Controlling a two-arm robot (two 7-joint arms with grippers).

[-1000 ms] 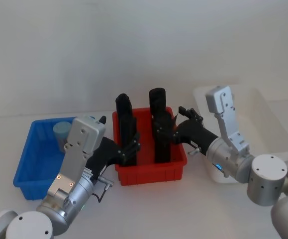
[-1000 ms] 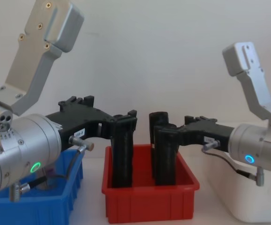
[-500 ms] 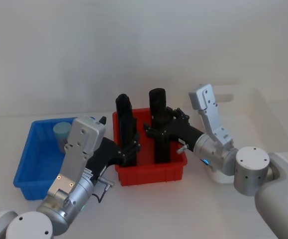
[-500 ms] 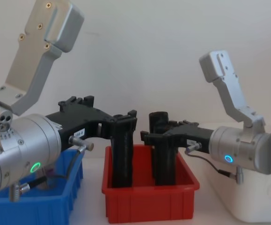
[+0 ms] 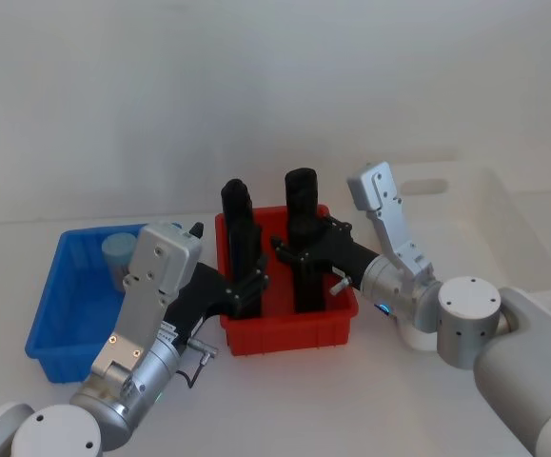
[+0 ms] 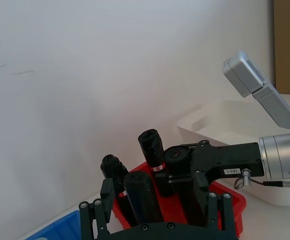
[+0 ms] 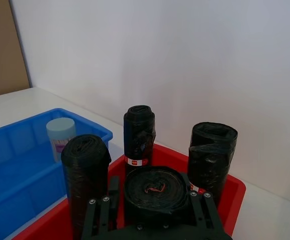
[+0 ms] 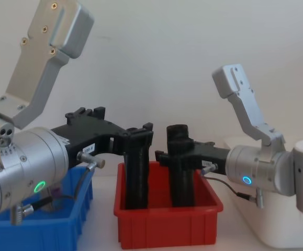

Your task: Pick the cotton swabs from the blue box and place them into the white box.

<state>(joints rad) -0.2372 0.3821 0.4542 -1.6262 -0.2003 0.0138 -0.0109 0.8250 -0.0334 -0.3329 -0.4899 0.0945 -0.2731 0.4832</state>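
One jar of cotton swabs with a pale blue lid stands upright in the far end of the blue box on the left; the right wrist view shows the jar inside the blue box too. The white box sits at the far right. My right gripper is closing over the red bin, its fingers either side of a black roll, well short of the jar. My left gripper is open and rests by the red bin's near left rolls.
A red bin between the two boxes holds several tall black rolls that stand above its rim. The left arm's body lies between the blue box and the red bin. Bare white table lies in front.
My right gripper has swung left, from beside the white box to over the red bin among the black rolls. The left arm and the jar have not moved.
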